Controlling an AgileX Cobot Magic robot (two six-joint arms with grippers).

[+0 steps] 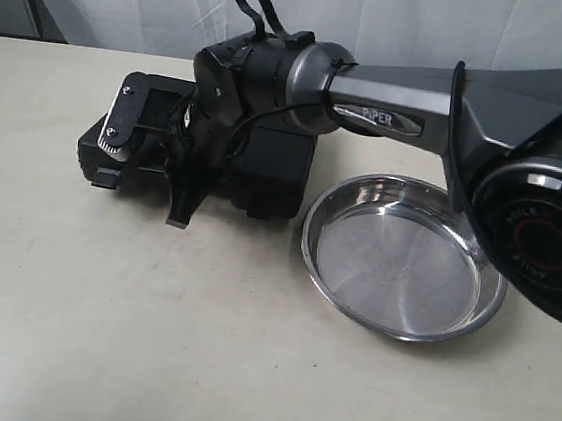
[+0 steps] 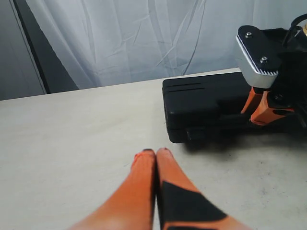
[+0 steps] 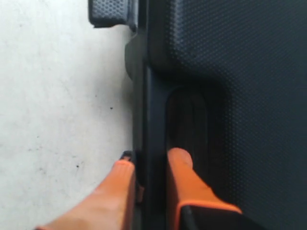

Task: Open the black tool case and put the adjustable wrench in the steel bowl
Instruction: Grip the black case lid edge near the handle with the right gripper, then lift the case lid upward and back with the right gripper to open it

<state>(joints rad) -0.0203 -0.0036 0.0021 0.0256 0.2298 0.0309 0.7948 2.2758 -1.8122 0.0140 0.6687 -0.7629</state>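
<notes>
The black tool case (image 1: 275, 170) lies closed on the table, left of the steel bowl (image 1: 396, 263), which holds nothing. The adjustable wrench is hidden. My right arm reaches across the bowl to the case's front edge. There my right gripper (image 3: 151, 158) is closed around the case's moulded handle bar (image 3: 154, 110), one finger in the handle recess and the other outside the edge. My left gripper (image 2: 156, 152) is shut with nothing in it, well above bare table, a short way from the case (image 2: 206, 103).
A small latch (image 3: 109, 13) sticks out from the case's edge beyond my right fingers (image 2: 259, 108). A white curtain (image 2: 144, 38) hangs behind the table. The beige tabletop (image 1: 147, 337) stretches in front of the case and bowl.
</notes>
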